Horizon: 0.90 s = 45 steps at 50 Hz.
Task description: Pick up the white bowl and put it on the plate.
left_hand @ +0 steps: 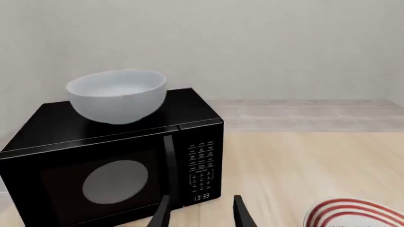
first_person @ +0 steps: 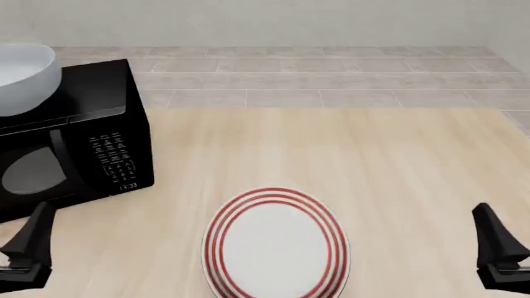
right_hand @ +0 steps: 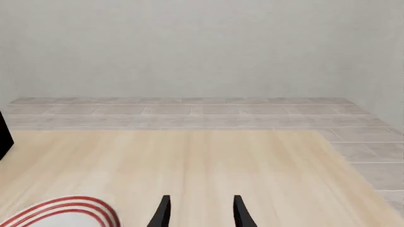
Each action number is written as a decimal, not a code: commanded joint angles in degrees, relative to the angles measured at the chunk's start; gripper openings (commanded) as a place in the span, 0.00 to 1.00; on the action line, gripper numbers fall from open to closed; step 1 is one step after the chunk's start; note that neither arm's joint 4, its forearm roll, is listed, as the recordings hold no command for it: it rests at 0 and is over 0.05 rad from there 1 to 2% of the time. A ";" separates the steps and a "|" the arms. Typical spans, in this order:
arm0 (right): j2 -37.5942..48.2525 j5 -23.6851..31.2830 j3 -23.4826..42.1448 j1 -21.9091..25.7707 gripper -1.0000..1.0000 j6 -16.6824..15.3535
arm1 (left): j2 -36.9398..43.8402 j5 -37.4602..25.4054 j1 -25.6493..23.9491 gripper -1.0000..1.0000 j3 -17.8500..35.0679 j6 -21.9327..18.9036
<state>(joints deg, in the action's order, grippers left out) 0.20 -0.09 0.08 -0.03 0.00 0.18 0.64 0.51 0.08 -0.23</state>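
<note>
**Bowl sat on the microwave, plate waited at the near edge**

The white bowl (first_person: 23, 77) stood upright on top of the black microwave (first_person: 79, 146) at the worktop's (first_person: 398, 174) left edge. The plate (first_person: 276, 245) lay flat by the near edge, about midway along it, well apart from the bowl. The left hand (left_hand: 200, 213) hung in front of the microwave door, fingers parted, holding nothing. The right hand (right_hand: 200, 212) hovered near the right corner, likewise parted and holding nothing.
</note>
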 commanded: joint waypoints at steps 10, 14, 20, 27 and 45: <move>0.67 -0.01 0.62 0.02 1.00 -0.02 | 0.05 -0.83 -0.74 1.00 -0.03 0.14; 0.92 -0.57 0.31 0.02 1.00 -0.02 | 0.00 -0.87 -0.75 1.00 -0.04 0.04; 1.20 -1.12 0.02 0.01 1.00 0.01 | 0.33 -0.79 -0.87 1.00 -0.04 0.29; 0.96 -0.86 0.04 0.01 1.00 0.00 | 0.75 -0.77 -0.84 1.00 0.04 -0.43; 1.03 -0.81 0.17 0.02 1.00 -0.04 | 11.36 -13.78 -2.18 1.00 24.98 -4.51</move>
<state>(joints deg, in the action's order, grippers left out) 1.13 -0.81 0.24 -0.01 -0.02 5.57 -8.40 -2.07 13.28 -1.80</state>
